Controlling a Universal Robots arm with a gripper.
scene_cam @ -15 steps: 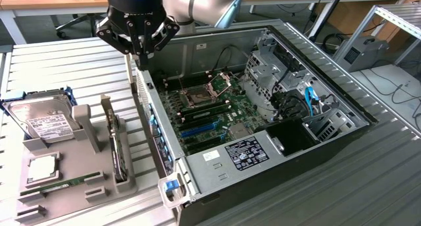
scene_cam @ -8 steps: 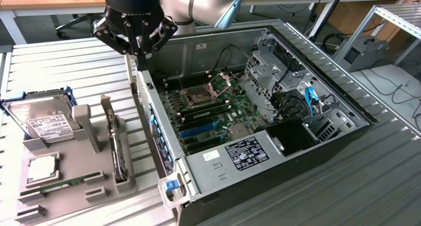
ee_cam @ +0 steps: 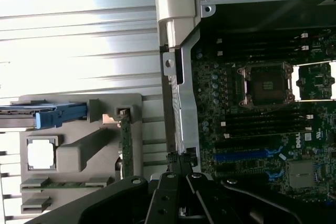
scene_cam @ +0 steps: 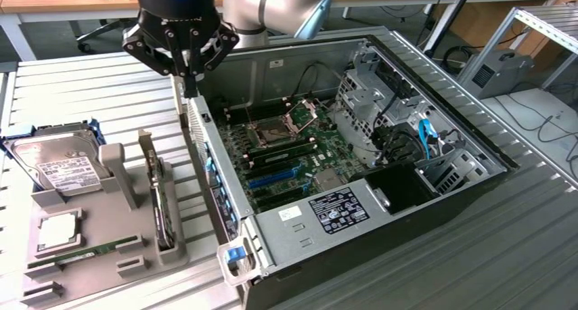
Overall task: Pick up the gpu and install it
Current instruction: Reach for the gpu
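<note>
- The gripper (scene_cam: 189, 73) hangs with its fingers pressed together and nothing between them, over the rear wall of the open computer case (scene_cam: 215, 171) (the wrist view looks straight down that wall's metal edge).
- Directly below and to one side is the motherboard (scene_cam: 307, 154), with the processor socket bare and the blue expansion slots (scene_cam: 271, 179) unfilled, so no card has been installed yet.
- The gpu (scene_cam: 162, 208) is outside the case. It stands on edge in a slot of the grey holder (scene_cam: 118, 266) on the slatted table, just beside the case on the exterior view's left, with its silver bracket end rising nearest the gripper.
- Further out on the same holder are the hard drive (scene_cam: 59, 166) in its blue caddy, a square processor chip (scene_cam: 59, 230) and the narrow memory stick (scene_cam: 91, 250), all apart from the gpu (none of them is the target).
- Step in hand, as I judge it: the approach before the pick. The gpu is untouched and the gripper is well above it and off to the side.
- What a pick calls for: the jaws parted and lined up across the thin upper edge of the card, then brought down between the bracket and the holder's upright post (a narrow gap, so alignment matters). The lift should be straight up so the card clears its slot without catching.
</note>
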